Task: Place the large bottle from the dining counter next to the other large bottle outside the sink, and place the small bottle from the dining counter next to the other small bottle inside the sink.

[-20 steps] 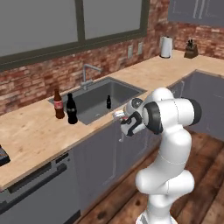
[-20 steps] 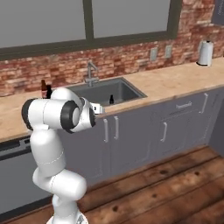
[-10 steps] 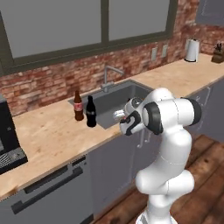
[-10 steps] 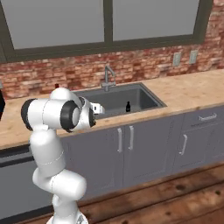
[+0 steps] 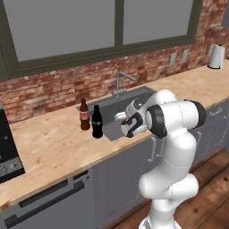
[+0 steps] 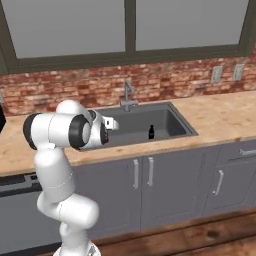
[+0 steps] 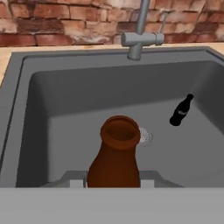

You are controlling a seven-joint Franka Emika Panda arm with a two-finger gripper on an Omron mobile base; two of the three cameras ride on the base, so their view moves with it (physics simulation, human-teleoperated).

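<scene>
In the hand view my gripper [image 7: 114,180] is shut on the small bottle [image 7: 116,153], brown and open-necked, held above the near rim of the sink [image 7: 35,109]. The other small bottle [image 7: 181,110], all black, stands inside the basin to the right; it is also in the right base view [image 6: 151,132]. On the counter left of the sink [image 5: 107,112], the large bottle [image 5: 97,122], black, stands right beside the other large bottle [image 5: 84,115], brown with a red label. My gripper [image 5: 120,117] hangs at the sink's front edge. The dining counter is out of view.
A chrome faucet [image 7: 140,37] rises at the back of the sink. A black appliance [image 5: 6,152] sits on the counter's far left, and a white paper roll [image 5: 217,56] stands far right. Grey cabinets [image 6: 150,175] run below, and a brick wall [image 6: 175,80] lies behind.
The base has turned left, so the sink and bottles have shifted in both base views. The arm's pose and its hold on the small bottle are unchanged.
</scene>
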